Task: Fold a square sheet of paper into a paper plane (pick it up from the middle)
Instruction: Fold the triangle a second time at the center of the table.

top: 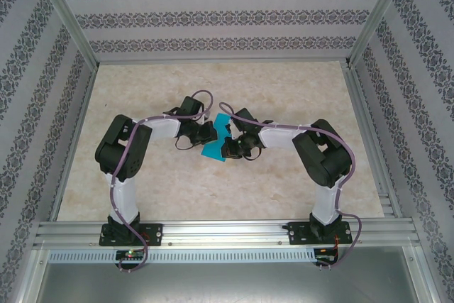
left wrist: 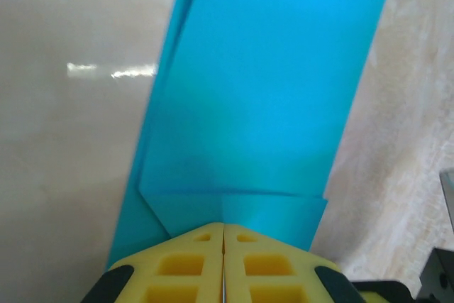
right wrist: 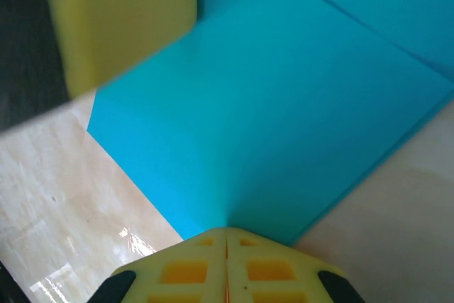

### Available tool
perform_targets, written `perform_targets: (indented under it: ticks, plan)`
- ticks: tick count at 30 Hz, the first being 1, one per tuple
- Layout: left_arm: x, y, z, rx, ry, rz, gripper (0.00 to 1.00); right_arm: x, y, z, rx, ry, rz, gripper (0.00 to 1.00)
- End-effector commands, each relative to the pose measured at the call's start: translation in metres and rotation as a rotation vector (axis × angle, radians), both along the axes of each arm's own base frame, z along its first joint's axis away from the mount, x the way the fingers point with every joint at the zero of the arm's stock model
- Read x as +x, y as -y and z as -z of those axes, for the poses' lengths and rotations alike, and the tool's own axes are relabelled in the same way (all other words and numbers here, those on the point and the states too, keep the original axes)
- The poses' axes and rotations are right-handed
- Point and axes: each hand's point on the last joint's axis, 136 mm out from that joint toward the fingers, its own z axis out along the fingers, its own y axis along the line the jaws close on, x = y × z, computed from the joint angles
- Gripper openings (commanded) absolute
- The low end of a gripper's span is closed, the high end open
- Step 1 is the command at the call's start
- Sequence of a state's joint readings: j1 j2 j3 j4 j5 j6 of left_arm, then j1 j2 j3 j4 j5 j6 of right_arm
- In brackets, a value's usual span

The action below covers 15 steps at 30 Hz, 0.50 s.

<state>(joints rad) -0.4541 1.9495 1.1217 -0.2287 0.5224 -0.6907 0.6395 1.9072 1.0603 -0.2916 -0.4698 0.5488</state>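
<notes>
The turquoise sheet of paper is folded into a narrower shape with creases and sits mid-table between both grippers. In the left wrist view the sheet of paper runs away from me as a long strip with a folded flap near my left gripper, whose yellow jaws are shut on its near edge. My right gripper is shut on another edge of the sheet of paper, where a crease runs into the jaws. One yellow finger of the left gripper shows at the upper left there. From above, left gripper and right gripper almost touch.
The beige marbled tabletop is ringed by an aluminium frame and patterned walls. Both arms bend inward, elbows out to the sides. Purple cables loop above the wrists.
</notes>
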Motion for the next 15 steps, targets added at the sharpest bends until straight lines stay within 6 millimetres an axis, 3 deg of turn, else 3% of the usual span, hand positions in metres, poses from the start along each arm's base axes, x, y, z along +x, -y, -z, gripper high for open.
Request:
perform_targets:
  ticks: [1,9,15]
  plan:
    - [-0.017,0.015,-0.023,-0.041,-0.009,0.016,0.08,-0.01,0.021,0.027,-0.125,-0.047,0.009,0.08]
    - [-0.037,0.018,-0.003,-0.013,-0.068,0.005,0.03,-0.009,0.02,0.029,-0.13,-0.054,0.006,0.08]
    - [-0.041,0.013,0.013,0.023,-0.087,0.002,0.03,-0.013,0.022,0.031,-0.143,-0.065,-0.002,0.08]
